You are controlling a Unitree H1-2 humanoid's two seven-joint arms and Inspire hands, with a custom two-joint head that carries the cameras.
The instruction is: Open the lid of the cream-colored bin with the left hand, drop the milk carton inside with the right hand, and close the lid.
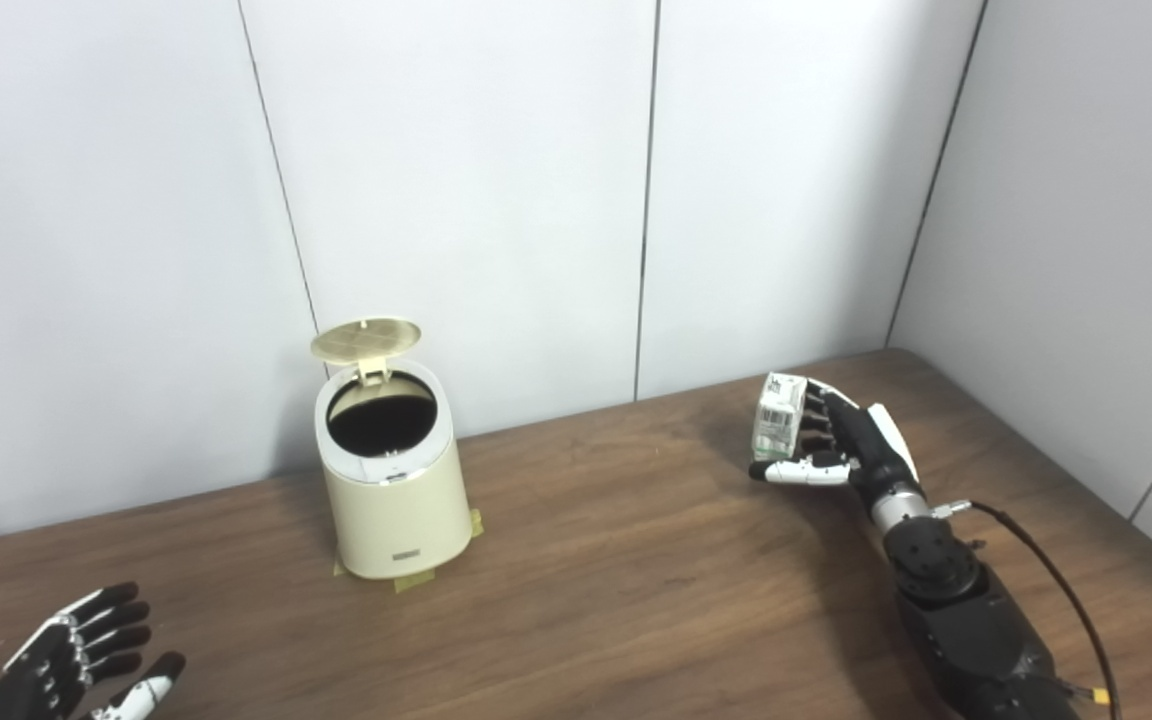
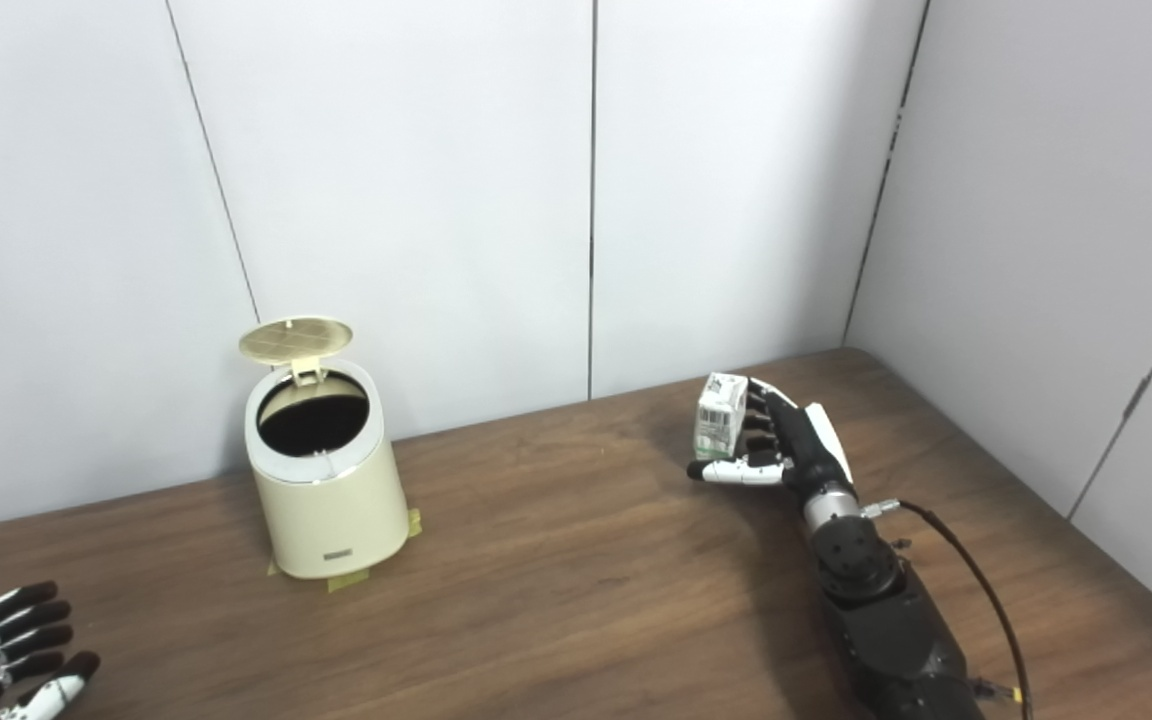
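Upright on the table in the still-closing right hand (image 1: 841, 445), well right of the open-lidded bin (image 1: 394, 500): 1 milk carton (image 1: 778, 417), probably light, stiff, crushable, best held across its flat sides; left hand (image 1: 76, 665) splayed, empty, near-left of bin.

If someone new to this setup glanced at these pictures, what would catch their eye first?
Probably the cream-colored bin at the left back of the wooden table, its lid standing open over a dark inside. Next, the right hand at the right, closing around a small milk carton upright on the table. The left hand waits open at the near left corner.
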